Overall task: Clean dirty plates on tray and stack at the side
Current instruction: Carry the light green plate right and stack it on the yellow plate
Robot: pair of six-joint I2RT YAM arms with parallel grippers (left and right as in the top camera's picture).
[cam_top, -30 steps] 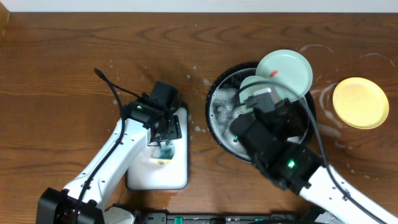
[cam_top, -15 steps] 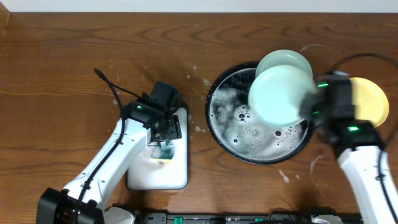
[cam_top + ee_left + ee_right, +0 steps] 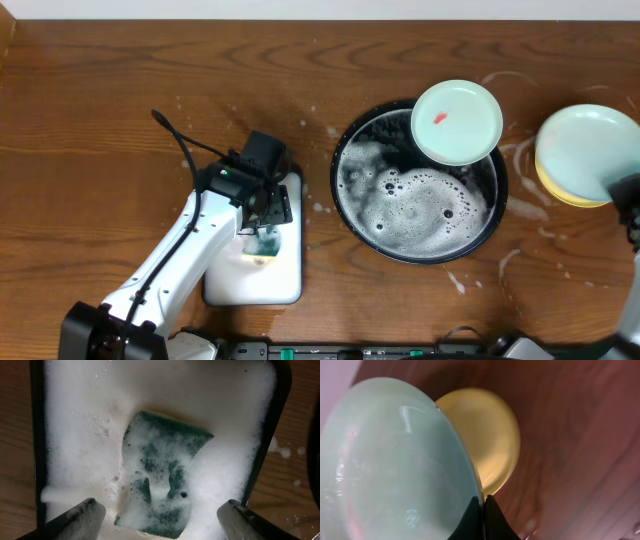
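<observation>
Tray: sits right of table centre; floor covered in white foam, raised rim fully exposed from 3 through 6 to 11 o'clock.
Smeared mint plate: lies over the tray's rim at 1 o'clock, overhanging the wood; red smear on its face.
Held mint plate: at 3 o'clock from the tray and well apart from it, above the yellow plate, covering all but that plate's lower left edge; whether the two touch cannot be told.
Right gripper: fingers pinched together on the held mint plate's rim.
Left gripper: fingers spread wide, poised over the sponge, gripping nothing.
Black dish: at 9 o'clock from the tray; foam-filled, sponge inside.
Clearance, dish to tray: narrow strip of wood, flecked with foam.
Clearance, tray to plate pair: streaked band of tabletop.
Open room: broad bare wood across the far left and along the far edge.
</observation>
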